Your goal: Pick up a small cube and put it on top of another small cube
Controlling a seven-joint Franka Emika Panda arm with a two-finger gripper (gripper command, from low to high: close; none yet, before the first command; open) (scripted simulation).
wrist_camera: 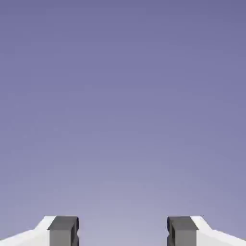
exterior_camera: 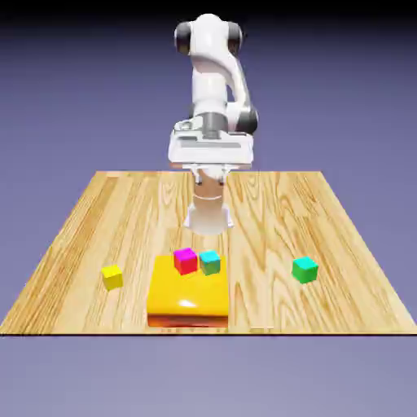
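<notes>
I am holding the white arm's gripper (wrist_camera: 123, 233) high over the far middle of the wooden desk (exterior_camera: 326, 212), with its jaws standing spread apart and nothing between them; the hand view is showing only backdrop. The small plain yellow cube (exterior_camera: 112, 277) is sitting alone at about eight o'clock on the desk, well apart from the large orange-yellow block (exterior_camera: 188, 301) carrying a magenta cube (exterior_camera: 186, 261) and a teal cube (exterior_camera: 210, 261). Another green cube (exterior_camera: 305, 269) is lying toward four o'clock. I am judging the yellow cube light, rigid and smooth-faced, so I am planning to pinch two opposite flat sides, centred.
</notes>
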